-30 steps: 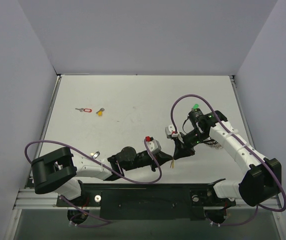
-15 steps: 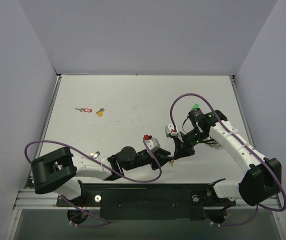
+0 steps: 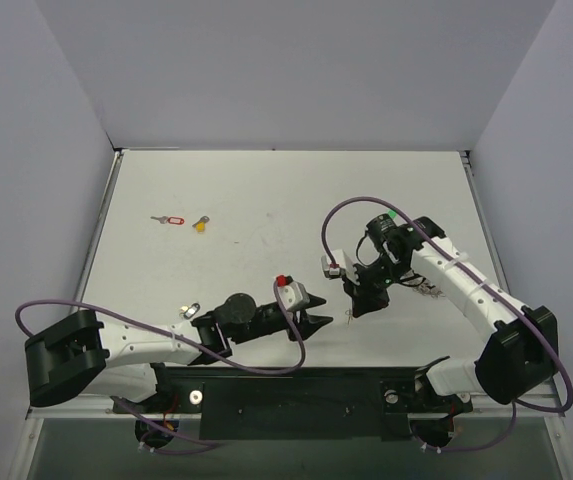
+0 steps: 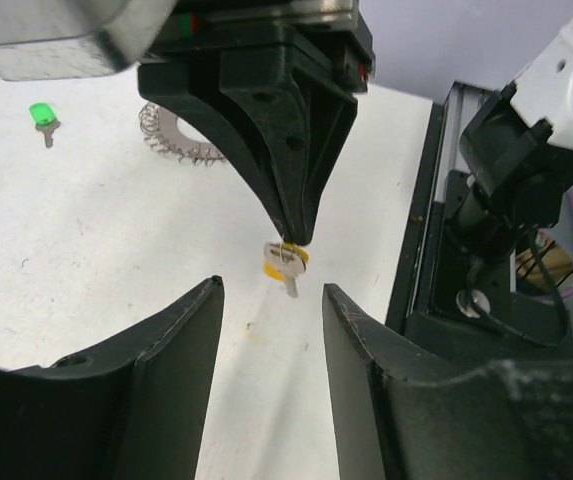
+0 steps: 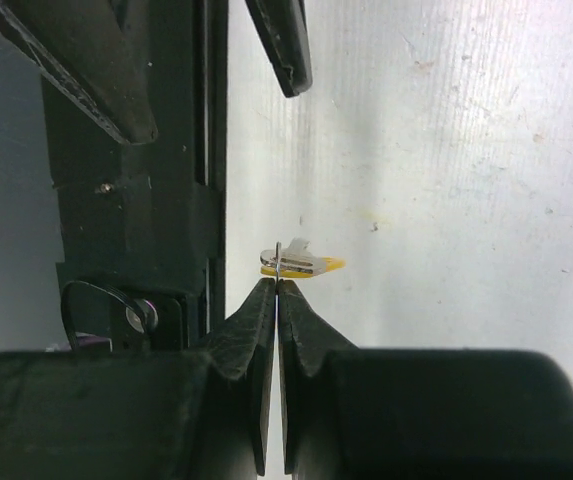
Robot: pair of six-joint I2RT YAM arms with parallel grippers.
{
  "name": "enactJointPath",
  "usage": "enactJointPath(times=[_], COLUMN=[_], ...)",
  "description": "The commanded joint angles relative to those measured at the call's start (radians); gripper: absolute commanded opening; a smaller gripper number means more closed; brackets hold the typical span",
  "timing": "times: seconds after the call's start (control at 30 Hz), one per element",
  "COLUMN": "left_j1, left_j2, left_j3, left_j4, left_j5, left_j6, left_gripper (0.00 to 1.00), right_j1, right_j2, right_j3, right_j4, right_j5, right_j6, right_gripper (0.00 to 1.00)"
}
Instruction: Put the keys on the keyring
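Fingers [image 4: 181,340] of the left gripper [image 4: 271,290] stand apart with nothing between them, high over the table [image 3: 296,190] near its front edge. From my seat the top view shows bare table between them and the right gripper [image 5: 277,290] just to their right.

That right gripper is clenched, its fingertips pinching the yellow-headed key [image 4: 286,265]. In the left wrist view the key hangs off the tips with its long axis close to upright: head at the pinch, silver blade pointing down at the table and leaning slightly right. It hangs clear of the surface. From the right wrist I see it nearly end on, with yellow showing to the right of the tips.

Counting across the top view from the left, I get:
- The red-tag key [image 3: 169,220] lies flat at far left, long axis left to right, blade pointing left.
- A second yellow key [image 3: 200,224] sits just beside it, too small for me to read its heading.
- A shiny bit [image 3: 190,311] lies by the left forearm; I cannot tell whether it is a key.
- The green key [image 4: 38,113] lies beyond the right gripper, its blade pointing toward the left wrist camera.

That makes four sure keys.

I count one keyring [image 4: 181,140], lying flat near the green key and half hidden behind the right gripper.
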Motion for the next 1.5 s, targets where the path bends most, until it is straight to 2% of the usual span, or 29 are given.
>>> enactJointPath(times=[0.0, 0.13, 0.27, 0.53, 0.93, 1.47], left_j1=[0.005, -0.003, -0.015, -0.023, -0.027, -0.027], left_j2=[-0.003, 0.065, 0.144, 0.246, 0.290, 0.313], left_j3=[0.058, 0.104, 0.158, 0.228, 0.244, 0.261], left_j4=[-0.124, -0.115, -0.085, -0.031, 0.009, -0.017], left_j5=[0.000, -0.016, -0.071, -0.053, 0.005, 0.034], left_j6=[0.085, 0.075, 0.082, 0.097, 0.086, 0.097], left_gripper=[0.54, 0.54, 0.45, 0.35, 0.31, 0.21], right_j1=[0.018, 0.024, 0.027, 0.029, 0.029, 0.029], right_j2=[0.021, 0.029, 0.038, 0.049, 0.050, 0.050], right_j3=[0.047, 0.050, 0.053, 0.058, 0.060, 0.061], right_j4=[-0.057, -0.057, -0.057, -0.058, -0.063, -0.071], right_j5=[0.085, 0.102, 0.114, 0.123, 0.111, 0.102], right_j6=[0.020, 0.028, 0.037, 0.043, 0.043, 0.034], right_gripper=[0.00, 0.00, 0.00, 0.00, 0.00, 0.00])
